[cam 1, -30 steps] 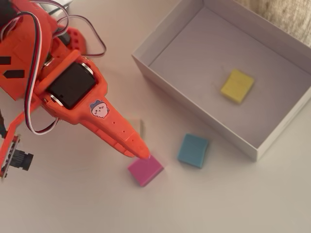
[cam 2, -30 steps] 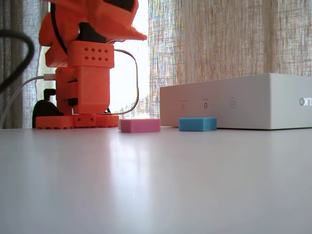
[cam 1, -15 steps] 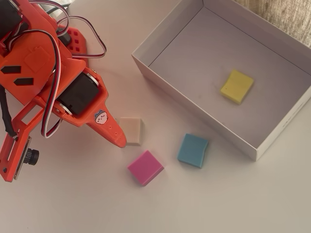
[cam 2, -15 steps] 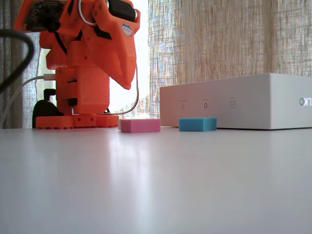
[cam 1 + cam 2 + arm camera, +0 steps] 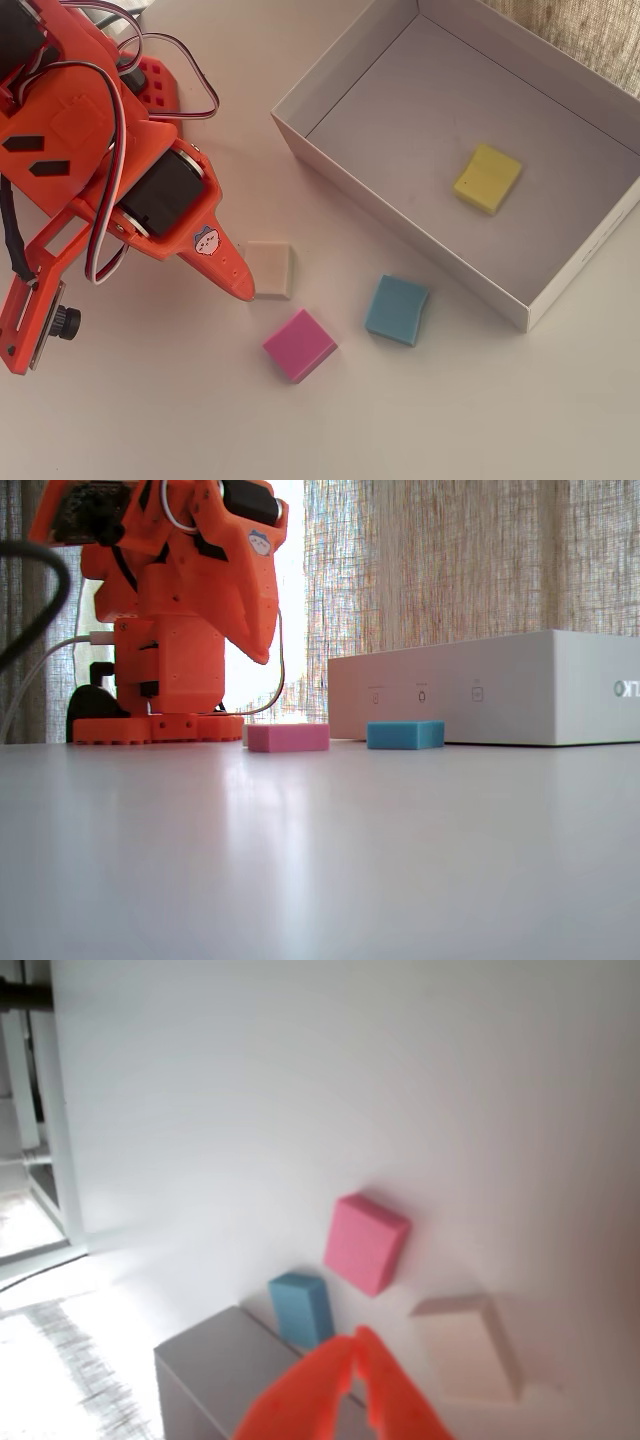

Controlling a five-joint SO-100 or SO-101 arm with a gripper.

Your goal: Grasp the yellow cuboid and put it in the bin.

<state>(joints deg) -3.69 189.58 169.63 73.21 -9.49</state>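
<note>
Overhead, starting at your left: the orange arm [image 5: 90, 170] fills the upper-left corner, wires looping over it. Its gripper [image 5: 243, 285] points down-right, tip over the left edge of the cream block [image 5: 271, 268]; whether it touches the block you cannot tell. From the wrist view the two orange fingers [image 5: 395, 1400] meet at their tips, pressed together with nothing between them.

Below and right of the cream block lies the pink block [image 5: 299, 344], and right of that the blue block [image 5: 397, 309], just outside the bin's near wall. All three sit on the white table [image 5: 200, 420], apart from one another.

Further right, the bin [image 5: 400, 235] runs diagonally across the upper right. The yellow cuboid [image 5: 488, 178] rests flat on its floor, right of centre, clear of all walls.

Low fixed view, same order: arm [image 5: 175, 610] folded above its base at left, then pink block [image 5: 288, 737], blue block [image 5: 405, 734], and the bin's outer wall [image 5: 500, 690]. The cuboid is hidden behind that wall.
</note>
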